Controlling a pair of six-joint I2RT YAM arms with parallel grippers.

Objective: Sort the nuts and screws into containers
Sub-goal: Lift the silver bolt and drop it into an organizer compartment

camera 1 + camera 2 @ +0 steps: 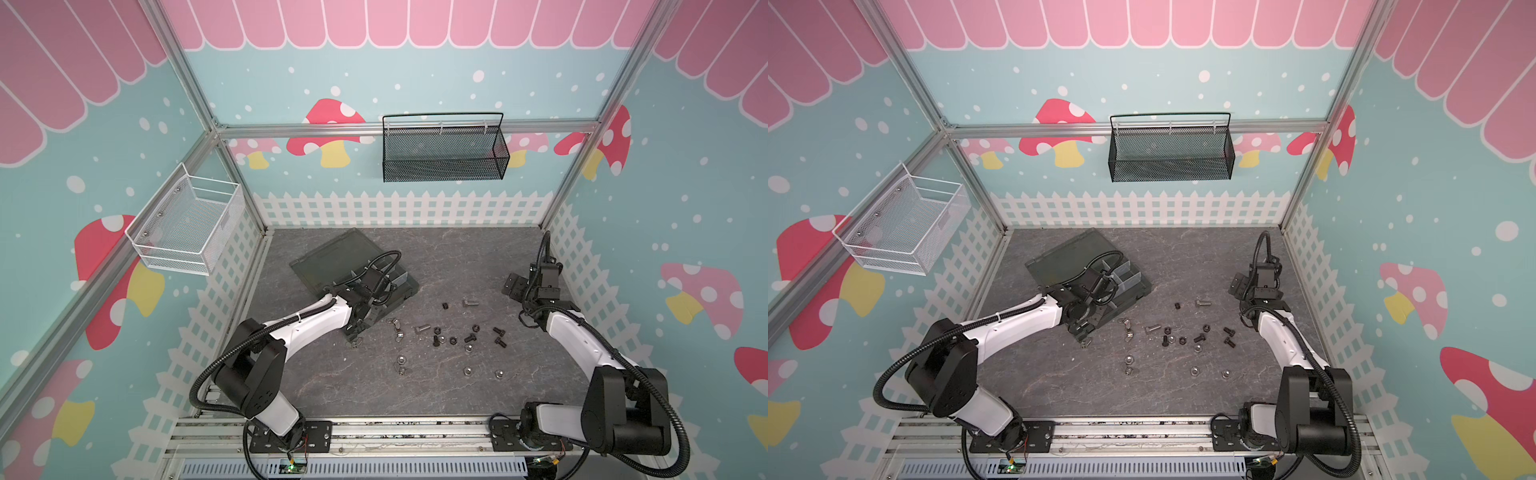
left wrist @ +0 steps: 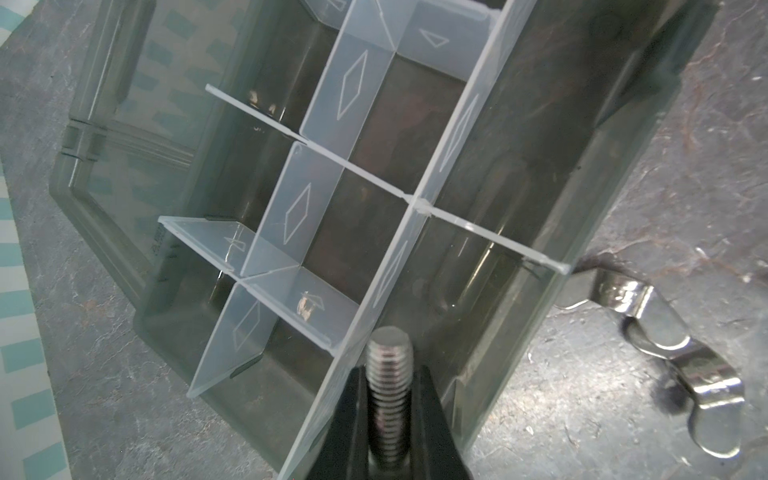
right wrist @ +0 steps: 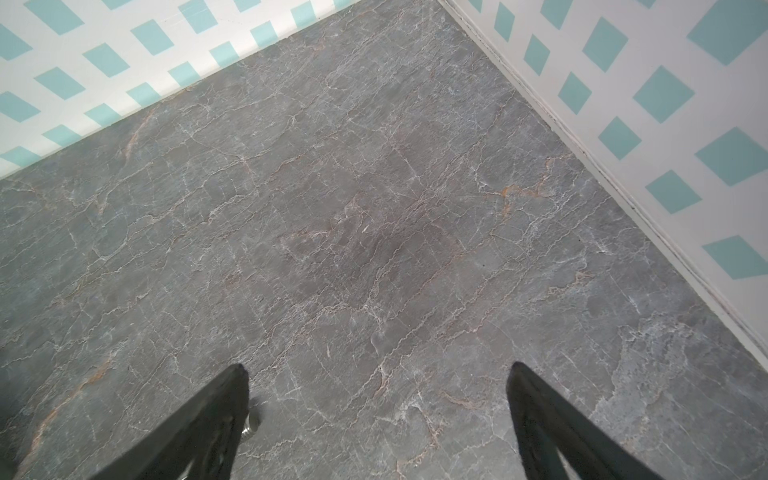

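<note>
The grey desk (image 1: 457, 257) holds a dark see-through box (image 2: 623, 124) with its lid (image 1: 332, 253) open. The containers (image 2: 365, 216) are little rooms inside it, split by pale walls (image 2: 295, 208). The box is light plastic and could slide if bumped.

The left end effector (image 2: 388, 370) is squeezed shut on a silver screw (image 2: 388, 353). It holds the bumpy stem over the long room beside a pale wall. The right end effector (image 3: 378, 368) is wide open and holds nothing, over bare desk.

The other screws (image 1: 470, 303) and nuts (image 1: 467, 370) lie loose on the desk, beside the box. They are hard, light, shiny and slippery. Pinch a screw across its stem and a nut across its flat sides. Two winged nuts (image 2: 665, 332) sit just beside the box.

The held screw's head is hidden between the fingers. In both top views the left arm covers part of the box. The tiny black bits (image 1: 471, 337) are hard to tell apart; they might be either kind.
</note>
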